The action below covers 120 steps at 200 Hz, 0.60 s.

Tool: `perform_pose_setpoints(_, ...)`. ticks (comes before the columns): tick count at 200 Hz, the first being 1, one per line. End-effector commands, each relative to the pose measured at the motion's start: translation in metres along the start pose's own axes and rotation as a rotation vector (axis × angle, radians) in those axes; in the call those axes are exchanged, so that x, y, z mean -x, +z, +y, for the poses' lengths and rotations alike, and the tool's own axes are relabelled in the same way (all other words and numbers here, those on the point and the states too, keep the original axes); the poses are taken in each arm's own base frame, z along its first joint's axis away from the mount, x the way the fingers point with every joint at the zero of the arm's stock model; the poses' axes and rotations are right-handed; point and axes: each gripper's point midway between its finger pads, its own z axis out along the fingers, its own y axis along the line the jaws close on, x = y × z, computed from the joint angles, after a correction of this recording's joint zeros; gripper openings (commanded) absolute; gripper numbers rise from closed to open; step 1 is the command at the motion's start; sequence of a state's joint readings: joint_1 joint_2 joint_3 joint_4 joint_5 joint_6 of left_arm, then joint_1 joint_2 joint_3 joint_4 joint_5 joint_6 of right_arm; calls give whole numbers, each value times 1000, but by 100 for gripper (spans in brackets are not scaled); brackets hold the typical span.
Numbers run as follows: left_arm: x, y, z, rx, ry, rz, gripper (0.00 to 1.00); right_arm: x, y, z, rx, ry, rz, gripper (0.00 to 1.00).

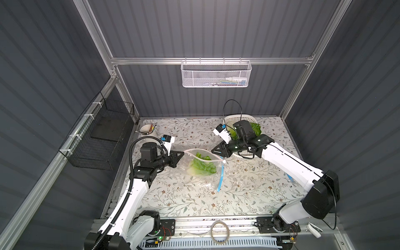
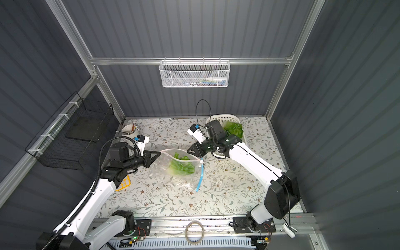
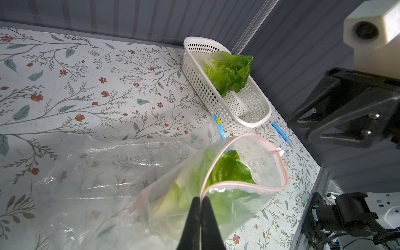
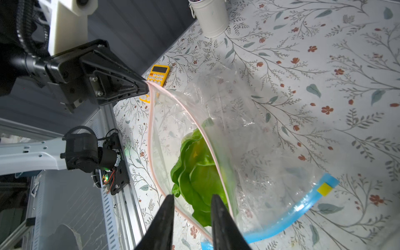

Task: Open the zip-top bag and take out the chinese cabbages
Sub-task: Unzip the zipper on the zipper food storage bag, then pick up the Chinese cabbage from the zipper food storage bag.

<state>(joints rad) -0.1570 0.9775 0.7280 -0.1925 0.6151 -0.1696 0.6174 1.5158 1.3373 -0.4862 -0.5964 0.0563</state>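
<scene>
We clench left fingers on the zip-top bag, right fingers released at its open mouth near a chinese cabbage.

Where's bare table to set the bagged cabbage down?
Widest bare stretch: front of the table, between the bag and the near rail. Also the far strip between cup and basket. Crowded: the bag mouth, between left claw and right claw.

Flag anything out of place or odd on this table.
One cabbage pokes over the right rim of the basket instead of lying fully inside. A crumpled blue-zip bag lies under the open bag. Nothing looks spilled or damaged.
</scene>
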Motion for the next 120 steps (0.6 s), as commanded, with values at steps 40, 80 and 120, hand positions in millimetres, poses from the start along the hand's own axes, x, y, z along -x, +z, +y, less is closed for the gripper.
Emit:
perform_pose_setpoints(40, 6, -1, -11, -58, 7, -18, 0, -17, 28, 2, 47, 80, 77, 29)
perform_pose_setpoints(80, 5, 1, -16, -94, -1, -16, 0, -23, 44, 3, 59, 126, 100, 24)
perform_pose_setpoints(120, 0, 7, -23, -128, -8, 2, 0, -37, 52, 4, 64, 169, 130, 38)
